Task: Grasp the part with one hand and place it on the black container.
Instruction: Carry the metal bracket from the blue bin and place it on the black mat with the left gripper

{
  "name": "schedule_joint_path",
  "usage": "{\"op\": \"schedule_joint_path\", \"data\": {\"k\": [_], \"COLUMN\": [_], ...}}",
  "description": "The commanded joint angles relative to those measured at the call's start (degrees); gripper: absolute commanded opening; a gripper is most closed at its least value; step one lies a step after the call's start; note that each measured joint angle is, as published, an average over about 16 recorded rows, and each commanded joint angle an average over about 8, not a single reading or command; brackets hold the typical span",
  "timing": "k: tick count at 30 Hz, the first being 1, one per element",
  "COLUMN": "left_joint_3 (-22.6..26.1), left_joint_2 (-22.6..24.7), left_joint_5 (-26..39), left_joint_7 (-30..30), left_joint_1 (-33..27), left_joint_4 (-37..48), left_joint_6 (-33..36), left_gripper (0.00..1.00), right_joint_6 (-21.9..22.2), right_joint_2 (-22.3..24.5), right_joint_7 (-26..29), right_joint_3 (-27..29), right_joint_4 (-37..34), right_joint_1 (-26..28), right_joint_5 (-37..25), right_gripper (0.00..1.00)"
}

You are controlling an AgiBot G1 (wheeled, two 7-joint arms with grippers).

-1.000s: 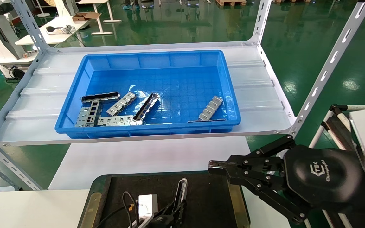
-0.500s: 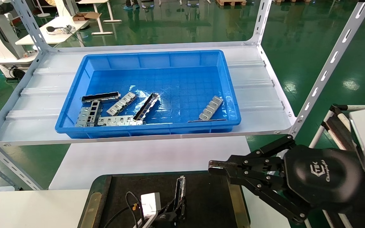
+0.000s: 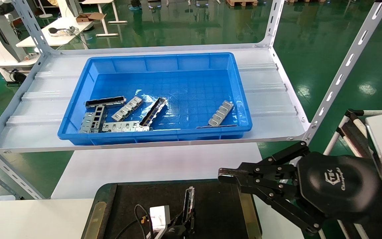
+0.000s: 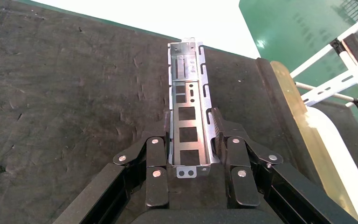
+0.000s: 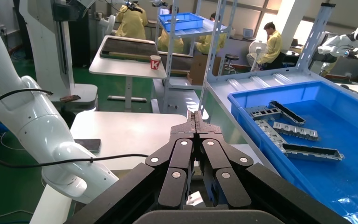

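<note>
The part (image 3: 189,199) is a slim silver channel with rectangular cut-outs, lying lengthwise just over the black floor of the black container (image 3: 217,205). My left gripper (image 3: 186,221) is at the bottom edge of the head view, shut on the part's near end. In the left wrist view the part (image 4: 189,93) sits between the fingers (image 4: 220,126), which press its side walls, over the container floor (image 4: 65,93). My right gripper (image 3: 222,175) is shut and empty, hovering by the container's far right corner; its closed tips show in the right wrist view (image 5: 195,116).
A large blue bin (image 3: 164,57) on the white shelf holds several more metal channels (image 3: 153,111) and slotted plates (image 3: 221,113). Slotted shelf uprights (image 3: 340,76) rise at the right. A brass-coloured strip (image 3: 245,205) lines the container's right side.
My left gripper has come down slightly with the part, which still lies at much the same angle over the container floor. The right arm has not moved.
</note>
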Motion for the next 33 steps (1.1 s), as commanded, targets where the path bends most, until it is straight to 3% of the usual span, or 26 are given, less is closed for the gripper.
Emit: {"op": "schedule_joint_path", "data": {"k": [1,9,12,14,16,19,21,23,24,33], "left_joint_3": [-0.3,-1.1,-1.3,-1.4,-1.4,-1.4,-1.3,-1.3,-1.2,-0.8], "left_joint_2": [0.3,1.5,1.8,1.9,2.0,2.1,2.2,2.2,2.2,2.2], "left_joint_5": [0.8,3.2,3.8,4.2,4.5,4.9,5.2,5.5,5.6,6.4], "left_joint_7": [-0.4,-1.9,-2.4,-2.8,-3.1,-3.5,-3.7,-4.0,-4.1,-5.2], "left_joint_1": [0.1,0.6,0.8,0.9,1.0,1.1,1.2,1.3,1.4,1.5], "left_joint_4": [0.7,2.9,3.5,3.8,4.1,4.4,4.5,4.6,4.7,4.4], "left_joint_6": [0.3,0.9,0.8,0.8,0.8,0.7,0.6,0.5,0.4,0.3], "left_gripper": [0.0,0.0,0.0,0.03,0.16,0.53,0.77,0.95,1.0,1.0], "right_joint_6": [0.0,0.0,0.0,0.0,0.0,0.0,0.0,0.0,0.0,0.0], "right_joint_2": [0.0,0.0,0.0,0.0,0.0,0.0,0.0,0.0,0.0,0.0], "right_joint_7": [0.0,0.0,0.0,0.0,0.0,0.0,0.0,0.0,0.0,0.0], "right_joint_3": [0.0,0.0,0.0,0.0,0.0,0.0,0.0,0.0,0.0,0.0], "right_joint_4": [0.0,0.0,0.0,0.0,0.0,0.0,0.0,0.0,0.0,0.0], "right_joint_1": [0.0,0.0,0.0,0.0,0.0,0.0,0.0,0.0,0.0,0.0], "right_joint_5": [0.0,0.0,0.0,0.0,0.0,0.0,0.0,0.0,0.0,0.0], "right_gripper": [0.0,0.01,0.15,0.36,0.61,0.89,0.99,1.0,1.0,1.0]}}
